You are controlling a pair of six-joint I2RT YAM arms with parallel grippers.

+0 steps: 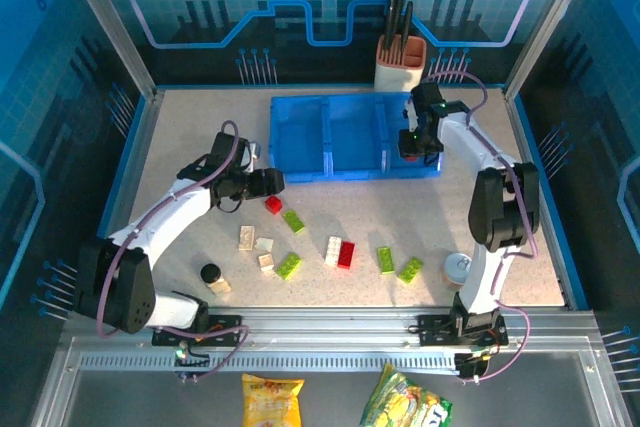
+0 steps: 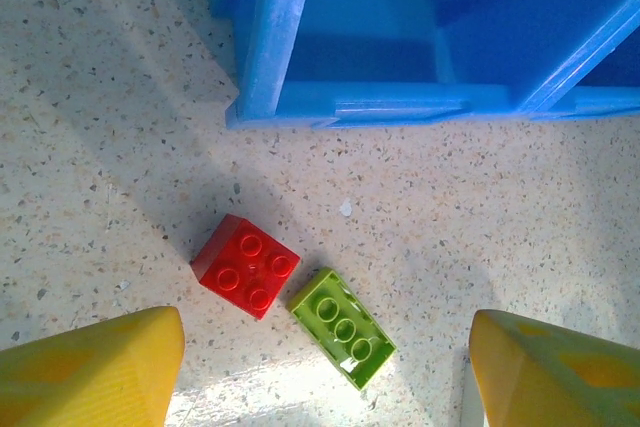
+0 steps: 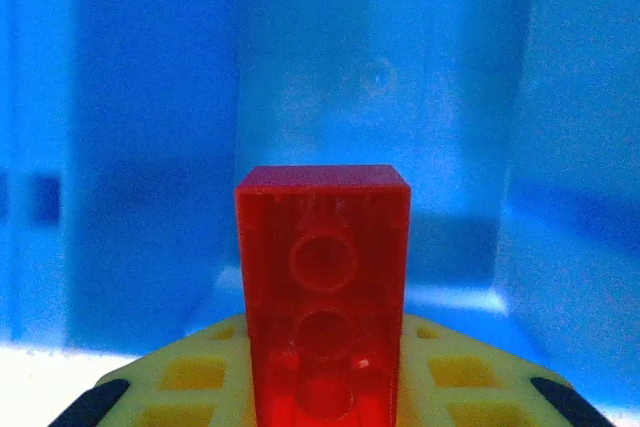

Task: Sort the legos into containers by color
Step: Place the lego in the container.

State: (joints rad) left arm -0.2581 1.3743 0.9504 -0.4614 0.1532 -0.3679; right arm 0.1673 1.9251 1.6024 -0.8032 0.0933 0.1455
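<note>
Gripping a long red brick (image 3: 322, 287) by its lower end, the right gripper (image 1: 415, 143) is closed on it over the right-end compartment of the blue tray (image 1: 350, 137). In the right wrist view the brick stands up from between the yellow, waffle-patterned pads (image 3: 190, 377). Its glossy face shows round moulded sockets, and the tray's smooth translucent walls (image 3: 150, 147) rise behind it.

The left gripper (image 1: 265, 182) hangs just off the tray's near left corner, its jaws well apart with nothing between them. In the left wrist view its two yellow wedge-shaped fingers (image 2: 90, 367) frame the speckled stone-look table (image 2: 120, 97). A square red brick (image 2: 245, 265) with four round studs lies ahead of the gap, left of centre. An oblong lime brick (image 2: 343, 327) lies just beside it, set at a slant, their corners almost meeting. Both lie flat on the table, near the tray's thick-rimmed front wall (image 2: 300, 47) but apart from it.

Nearer the arm bases the remaining legos are scattered on the table, all hard shiny plastic: three small cream bricks (image 1: 262, 247), another lime one (image 1: 288, 266), a cream brick (image 1: 333, 250) touching a red one (image 1: 346, 254), and two more lime bricks (image 1: 398, 265).
</note>
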